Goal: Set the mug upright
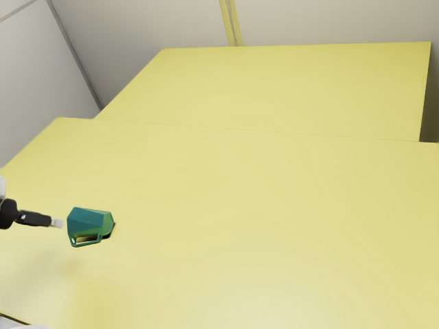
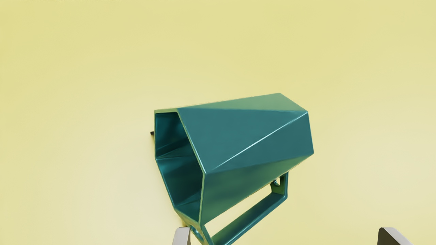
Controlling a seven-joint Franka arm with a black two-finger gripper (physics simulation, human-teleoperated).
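The mug (image 2: 245, 143) lies on its side on the desk (image 1: 260, 219), its mouth (image 2: 178, 163) facing sideways, so it is not upright. The gripper (image 2: 286, 236) stands wide and holds nothing; in the wrist view one fingertip appears close to where the handle (image 2: 252, 217) joins near the mouth, though I cannot tell whether they touch.

That finger is the likeliest source of trouble: if the gripper advances on this line, it could snag the handle and spin or push the mug away. Closing on the handle alone might let the body swing as it lifts. The slanted, faceted walls could also slip out of a grip that meets an edge rather than flat faces. Later, too little rotation, or letting go before the base sits flat, could topple it again.
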